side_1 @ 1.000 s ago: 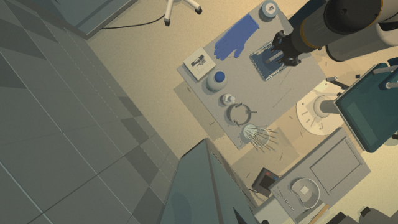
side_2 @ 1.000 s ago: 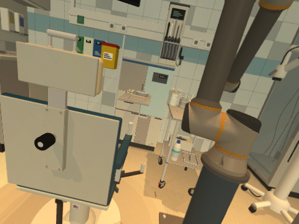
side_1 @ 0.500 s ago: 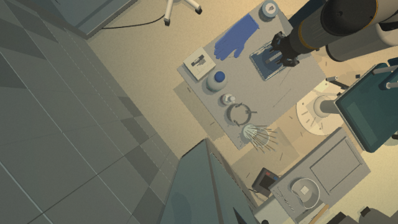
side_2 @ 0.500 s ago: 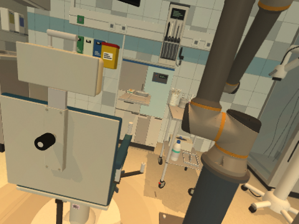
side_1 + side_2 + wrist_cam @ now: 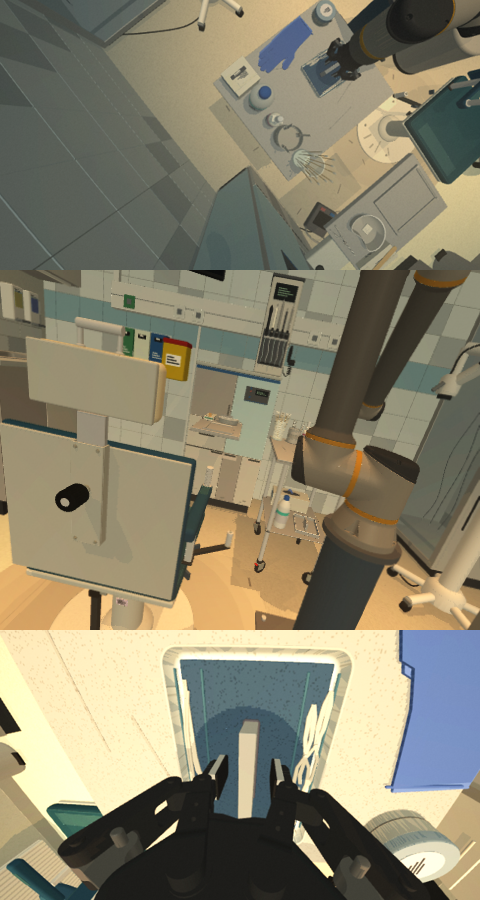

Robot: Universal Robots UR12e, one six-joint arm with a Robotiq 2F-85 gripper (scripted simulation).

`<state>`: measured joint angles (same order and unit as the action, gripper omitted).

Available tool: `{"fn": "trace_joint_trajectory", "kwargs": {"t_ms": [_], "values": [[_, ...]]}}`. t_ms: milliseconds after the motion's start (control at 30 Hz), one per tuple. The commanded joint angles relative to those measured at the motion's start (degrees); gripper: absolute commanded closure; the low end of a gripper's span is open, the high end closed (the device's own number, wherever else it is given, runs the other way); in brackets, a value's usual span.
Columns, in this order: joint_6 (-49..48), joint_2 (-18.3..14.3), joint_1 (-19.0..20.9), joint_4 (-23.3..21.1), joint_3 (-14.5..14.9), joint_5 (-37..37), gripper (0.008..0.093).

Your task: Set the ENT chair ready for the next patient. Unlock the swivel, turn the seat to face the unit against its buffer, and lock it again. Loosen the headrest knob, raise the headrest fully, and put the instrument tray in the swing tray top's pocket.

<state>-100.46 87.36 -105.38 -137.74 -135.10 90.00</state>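
The instrument tray (image 5: 325,73) (image 5: 256,716), blue-lined with a pale rim and a raised bar handle (image 5: 247,767) down its middle, lies on the grey side table beside a blue glove (image 5: 285,45). My gripper (image 5: 247,775) (image 5: 340,64) hangs just over the tray, open, with the handle between its fingers and nothing held. White instruments lie along the tray's two long sides. The ENT chair (image 5: 97,490) stands apart with its backrest, black knob (image 5: 71,496) and headrest (image 5: 95,379) in sight. The swing tray top (image 5: 386,208) with its rectangular pocket (image 5: 405,198) is nearer the chair.
The grey side table (image 5: 300,90) also carries a blue-capped jar (image 5: 261,97), a small box (image 5: 240,75), a ring (image 5: 288,137), a cup of sticks (image 5: 309,162) and a round canister (image 5: 324,11) (image 5: 415,845). My arm (image 5: 360,480) fills the right of the room.
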Motion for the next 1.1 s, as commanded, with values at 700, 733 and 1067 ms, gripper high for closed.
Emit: {"fn": "trace_joint_trajectory", "kwargs": {"t_ms": [700,733,1067], "values": [[0.0,0.01,0.0,-0.02,0.03,0.01,0.0884],[0.0,0.01,0.0,-0.02,0.03,0.01,0.0904],[0.0,0.18,-0.01,0.21,0.12,0.02,0.0934]]}}
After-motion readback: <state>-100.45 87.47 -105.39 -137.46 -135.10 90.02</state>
